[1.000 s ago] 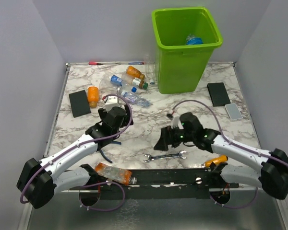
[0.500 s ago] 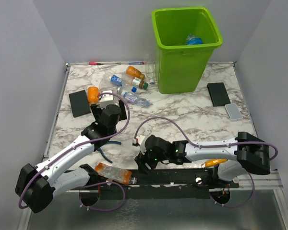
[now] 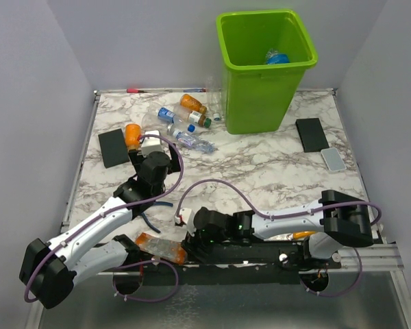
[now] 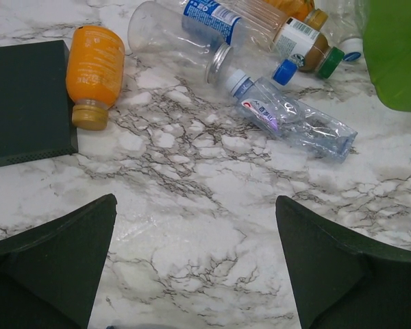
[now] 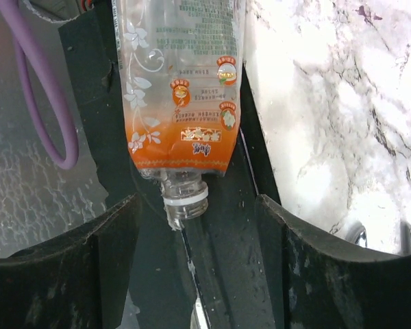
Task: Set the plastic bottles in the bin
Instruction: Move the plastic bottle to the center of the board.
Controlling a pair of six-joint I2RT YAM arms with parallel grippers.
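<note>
The lime-green bin (image 3: 264,75) stands at the far side with a blue-labelled bottle (image 3: 277,57) inside. Several plastic bottles lie left of it: an orange one (image 3: 132,135) (image 4: 94,72), a clear crushed one (image 3: 193,142) (image 4: 291,122), a blue-labelled clear one (image 3: 167,115) (image 4: 192,34) and a brown one (image 3: 192,104). My left gripper (image 3: 149,152) (image 4: 195,205) is open and empty over bare marble, just short of them. A crushed orange-labelled bottle (image 3: 161,247) (image 5: 181,89) lies on the near rail. My right gripper (image 3: 190,238) (image 5: 198,226) is open, its fingers either side of that bottle's uncapped neck, not touching it.
Black pads lie at the left (image 3: 114,147) (image 4: 24,103) and right (image 3: 312,133). A grey phone-like slab (image 3: 333,159) lies at the right. An orange-handled screwdriver (image 3: 307,233) peeks from under my right arm. A pen (image 3: 164,90) lies along the back edge. The black rail (image 3: 260,255) runs along the near edge.
My right arm has swung left from mid-table down to the near edge, ending at the orange-labelled bottle and covering the wrench. My left gripper has edged farther toward the bottle cluster.
</note>
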